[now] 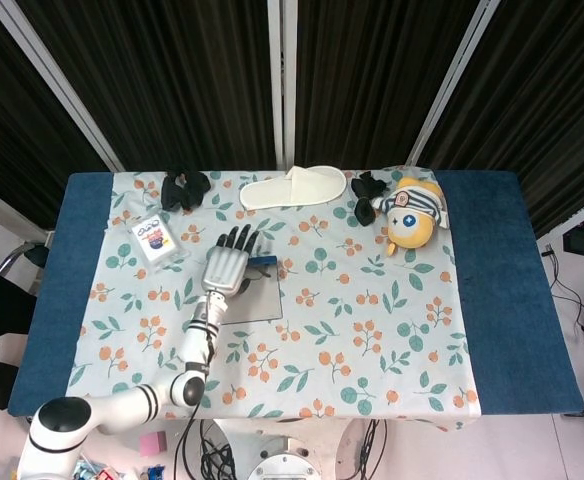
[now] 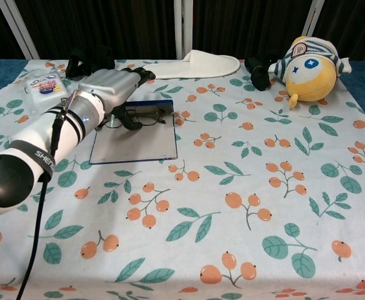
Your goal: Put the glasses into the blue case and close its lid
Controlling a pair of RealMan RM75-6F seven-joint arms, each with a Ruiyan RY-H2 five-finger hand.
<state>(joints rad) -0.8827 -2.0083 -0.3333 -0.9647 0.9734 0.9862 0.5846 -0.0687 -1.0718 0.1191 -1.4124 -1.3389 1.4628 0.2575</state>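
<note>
The blue case (image 2: 135, 145) lies open and flat on the flowered cloth, its grey inside up; the head view shows the case (image 1: 259, 300) left of the table's middle. My left hand (image 2: 107, 90) reaches over the case's back left corner with its fingers stretched toward the far edge. Its thumb curls down onto the left side of the thin-rimmed glasses (image 2: 148, 114), which seem pinched under the hand near the case's back edge. In the head view my left hand (image 1: 227, 268) hides most of the glasses. My right hand is in neither view.
A white slipper (image 2: 192, 64) lies at the back centre and a yellow plush toy (image 2: 310, 62) at the back right. Black objects (image 2: 89, 60) and a clear packet (image 2: 45, 84) sit at the back left, close to my left arm.
</note>
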